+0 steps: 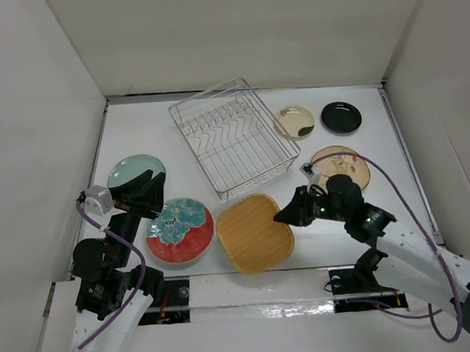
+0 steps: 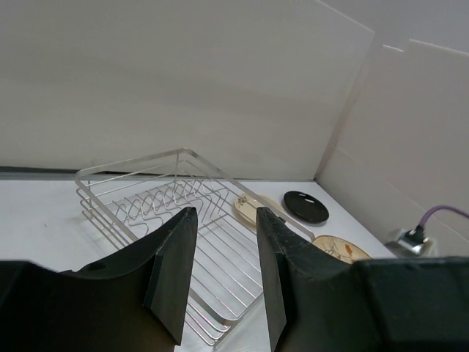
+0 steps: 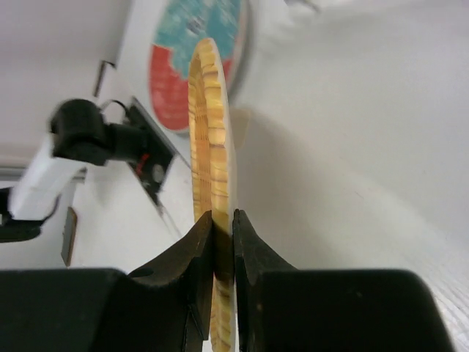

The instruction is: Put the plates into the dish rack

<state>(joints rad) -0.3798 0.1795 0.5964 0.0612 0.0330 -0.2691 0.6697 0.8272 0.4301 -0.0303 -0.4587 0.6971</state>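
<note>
Right pincer (image 3: 222,220) clamps shut on the rim of the wooden plate (image 3: 209,110), seen edge-on from its own wrist. Left wrist view: left pincer (image 2: 225,218) stands half open and empty, facing the dish rack (image 2: 146,202). From above, the rack sits just beyond the gripped plate, farther back and leftward on the desk (image 1: 137,134), its long axis diagonal.

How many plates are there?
6: pale teal plate at left, red floral plate nearer, wooden plate centre, cream plate and black plate right of the rack, beige plate under the right arm.
</note>
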